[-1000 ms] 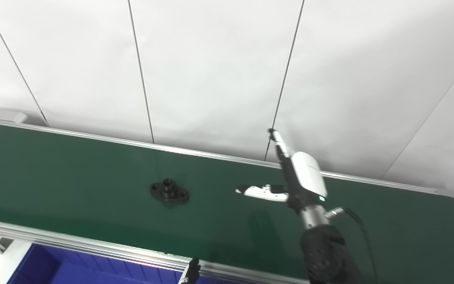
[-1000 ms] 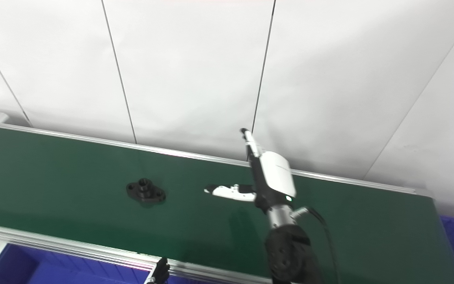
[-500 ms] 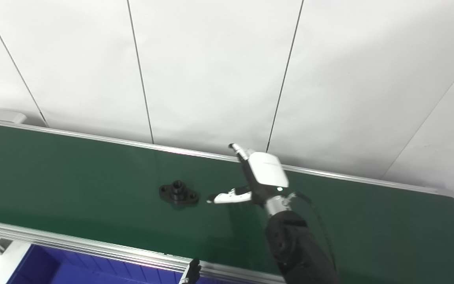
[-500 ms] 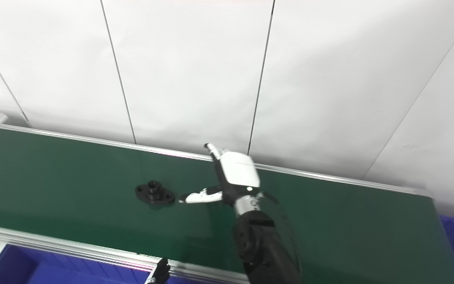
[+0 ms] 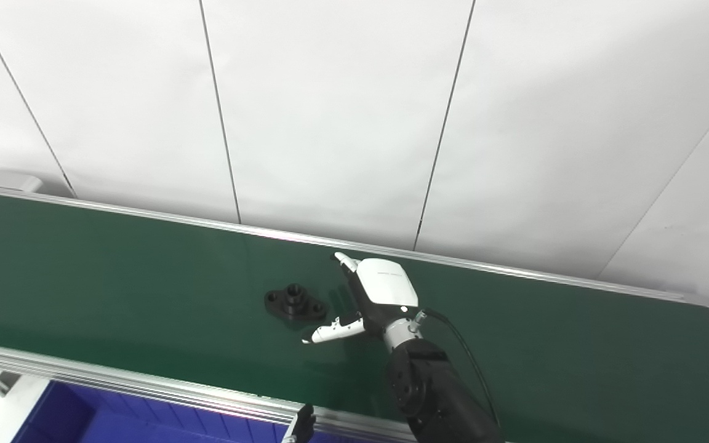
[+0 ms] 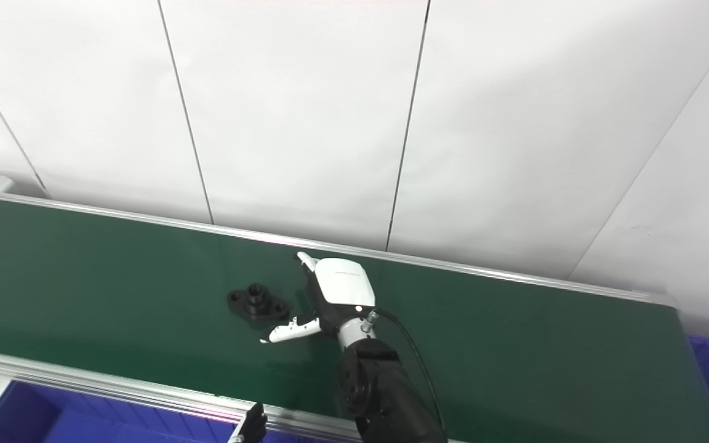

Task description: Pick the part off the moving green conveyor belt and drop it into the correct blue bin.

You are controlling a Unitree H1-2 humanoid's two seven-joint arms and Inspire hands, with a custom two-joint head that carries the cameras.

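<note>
Green conveyor belt (image 5: 114, 271) crosses the lower half of the left eye view, carrying one black flanged part (image 5: 295, 303). The right hand (image 5: 370, 301) hovers just beside it, fingers and thumb spread wide, holding nothing. Grasping and binning remain, I judge.

In the right eye view: one part, one working hand, blue bin (image 6: 28, 415) below the belt; the left hand (image 6: 250, 427) barely shows, its state unclear.

**Hidden / cut off**

Left hand (image 5: 301, 426): only a dark tip shows at bottom edge, open/shut unclear. Blue bin (image 5: 120, 418) cropped by bottom edge, inside mostly unseen. Right hand (image 5: 364, 301): fingers partly behind its white back.
</note>
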